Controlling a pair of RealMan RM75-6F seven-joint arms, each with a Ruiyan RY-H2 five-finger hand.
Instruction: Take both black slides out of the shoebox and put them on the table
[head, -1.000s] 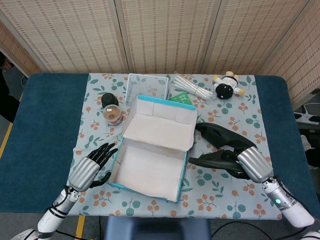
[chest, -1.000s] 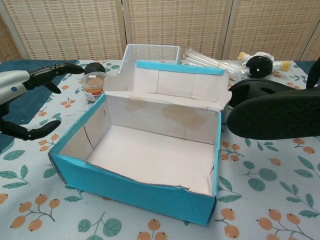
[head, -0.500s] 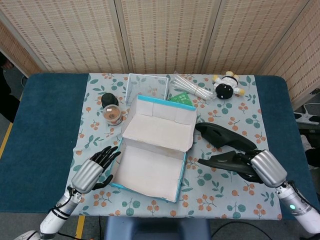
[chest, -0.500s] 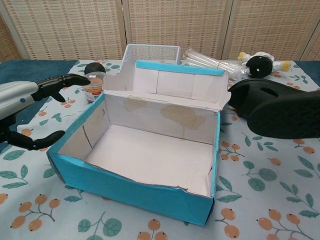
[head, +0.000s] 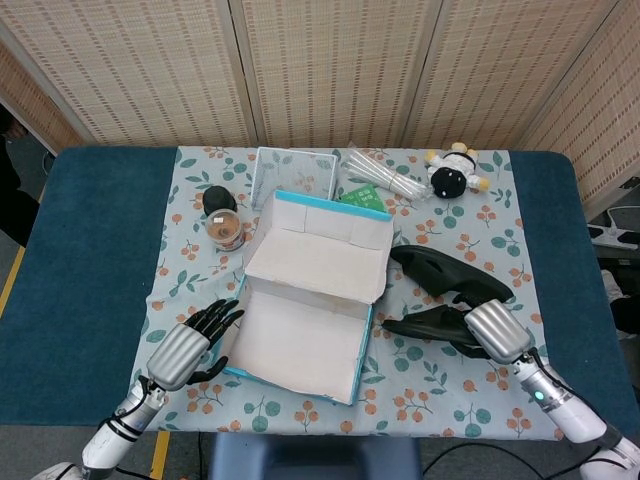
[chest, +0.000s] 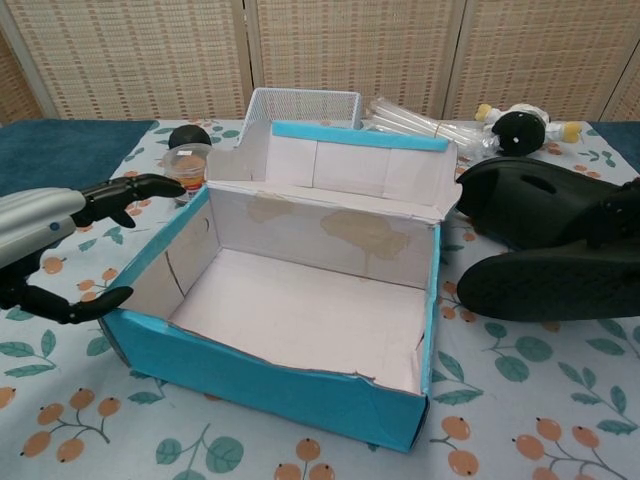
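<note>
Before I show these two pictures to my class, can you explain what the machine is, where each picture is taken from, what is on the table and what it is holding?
It is a two-armed robot with finger-like hands, steered by a person. One picture looks down from its head, the other looks forward from its chest.

On the flowered cloth stands an open blue shoebox, empty inside. To its right lie two black slides: the far slide rests alone on the cloth, while the right robot hand grips the near slide, which is at the cloth. The left robot hand sits by the box's left wall, fingers apart, holding nothing.

Behind the box are a wire basket, a small jar, clear tubes and a plush toy.
</note>
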